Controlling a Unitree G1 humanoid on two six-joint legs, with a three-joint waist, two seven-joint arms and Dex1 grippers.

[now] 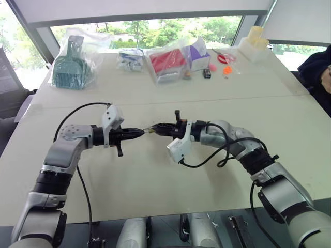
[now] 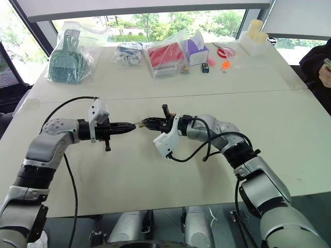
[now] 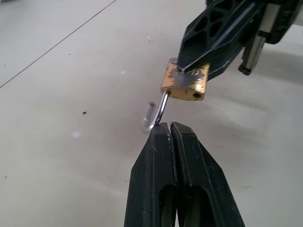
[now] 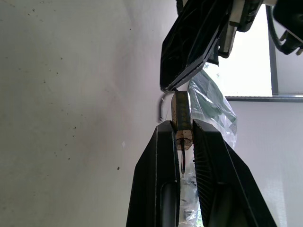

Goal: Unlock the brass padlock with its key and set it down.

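My right gripper (image 1: 154, 128) is shut on the brass padlock (image 3: 185, 85), holding it by its body above the middle of the white table (image 1: 155, 181). Its thin silvery shackle (image 3: 156, 113) stands swung open, one end free. My left gripper (image 3: 170, 125) faces the right one tip to tip, shut with nothing between its fingers, its tips right at the shackle's bend. In the right wrist view a thin dark strip (image 4: 182, 163) hangs from the padlock's end between my right fingers; I cannot tell whether it is the key.
Along the table's far edge lie a bagged green brush set (image 1: 72, 64), a bagged red packet (image 1: 166, 62), a purple box (image 1: 197, 54), small red and orange items (image 1: 225, 59) and a white container (image 1: 254, 44). A person (image 1: 320, 72) sits at the far right.
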